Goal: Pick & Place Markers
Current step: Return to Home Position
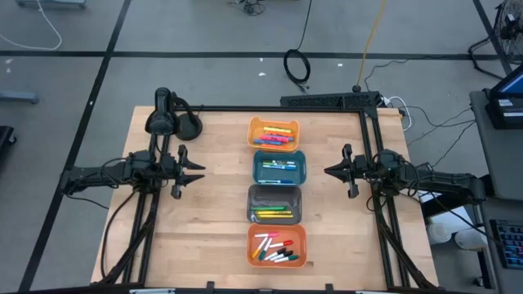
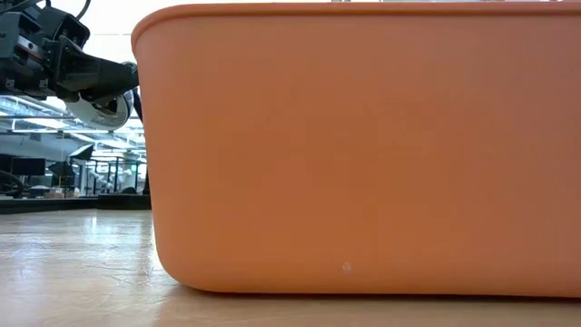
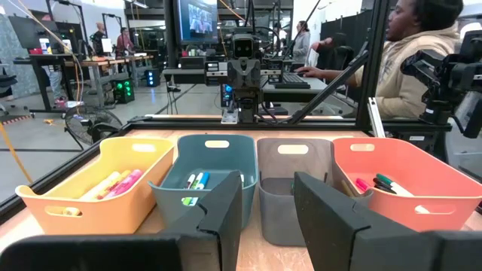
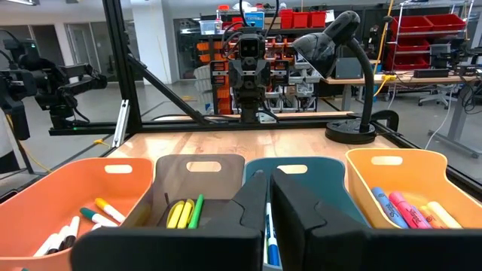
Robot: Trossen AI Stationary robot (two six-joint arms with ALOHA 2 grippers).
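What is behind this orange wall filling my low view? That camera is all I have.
Observer: That wall is the orange bin. The high view shows markers lying inside it, white, red and black among them.
Operator: Where is the left gripper?
Observer: The left gripper hangs over the left part of the table, open and empty, pointing toward the bins.
Operator: And the right one?
Observer: The right gripper hangs over the table's right part, shut and holding nothing.
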